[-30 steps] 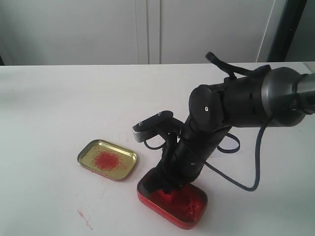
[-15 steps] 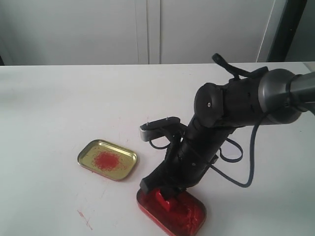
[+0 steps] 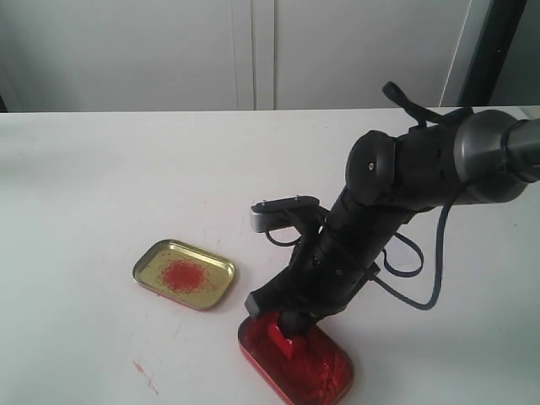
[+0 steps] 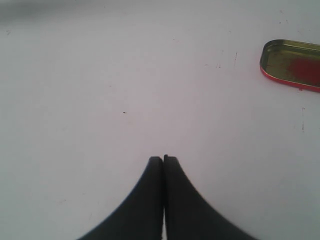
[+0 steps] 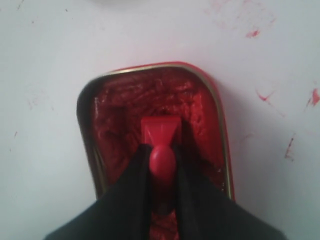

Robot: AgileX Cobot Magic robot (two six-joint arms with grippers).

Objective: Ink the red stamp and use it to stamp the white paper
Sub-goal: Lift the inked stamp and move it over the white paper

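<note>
My right gripper (image 5: 161,152) is shut on the knob of the red stamp (image 5: 160,137), whose square base hangs over the lumpy red paste in the red tin (image 5: 112,130). In the exterior view the same stamp (image 3: 279,337) shows just above that tin (image 3: 325,375), under the right gripper (image 3: 281,325). I cannot tell whether the base touches the paste. My left gripper (image 4: 163,159) is shut on nothing above bare white tabletop, and it does not appear in the exterior view. The white paper is out of view.
A gold-coloured tin (image 3: 184,274) with a red smudge lies on the white table left of the red tin; it also shows as the gold tin (image 4: 292,65) in the left wrist view. Red flecks (image 5: 252,33) mark the tabletop near the red tin.
The right arm has barely moved, still holding the red stamp at the red tin. The red tin has shifted slightly. The gold tin has not moved.
</note>
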